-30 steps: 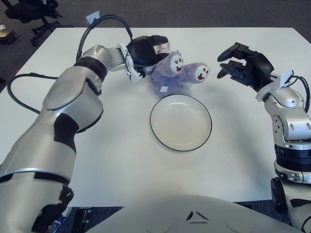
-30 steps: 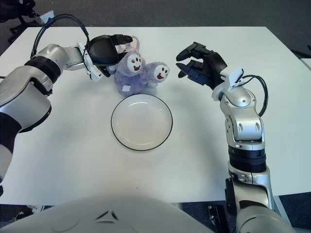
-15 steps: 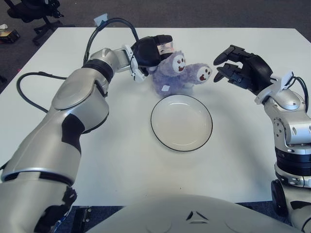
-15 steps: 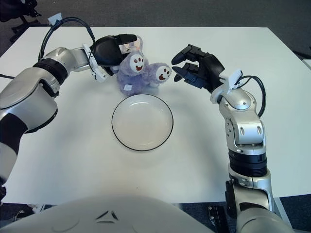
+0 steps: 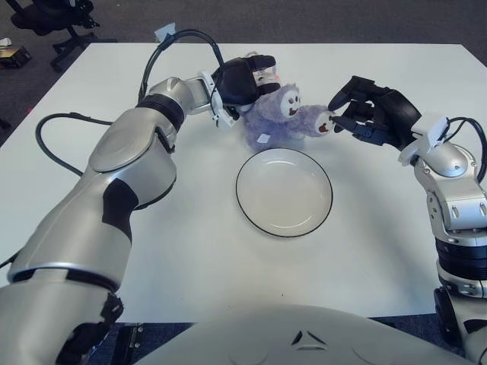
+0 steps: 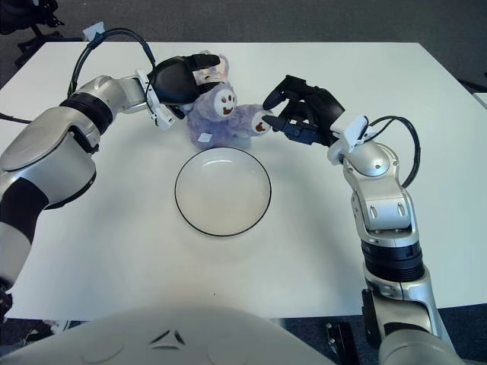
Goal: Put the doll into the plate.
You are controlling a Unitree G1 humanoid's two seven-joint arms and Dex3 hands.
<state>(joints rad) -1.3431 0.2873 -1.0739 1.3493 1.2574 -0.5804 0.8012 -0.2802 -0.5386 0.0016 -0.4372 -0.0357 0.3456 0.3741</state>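
A purple plush doll [image 5: 275, 115] with small smiling faces lies on the white table just behind an empty white plate [image 5: 283, 194] with a dark rim. My left hand [image 5: 242, 78] is at the doll's back left, its fingers curled over the doll's top. From the right, my right hand [image 5: 340, 114] reaches the doll's outstretched foot [image 5: 323, 121]. Its fingertips are at that foot's right edge, partly closed.
The white table [image 5: 190, 251] runs wide on all sides of the plate. A black cable [image 5: 183, 36] loops over my left forearm, and another cable [image 5: 46, 148] trails off the left table edge. An office chair [image 5: 46, 19] stands on the floor at the far left.
My left hand has shifted the doll slightly right. My right hand has moved left and its fingertips have come up to the edge of the doll's foot.
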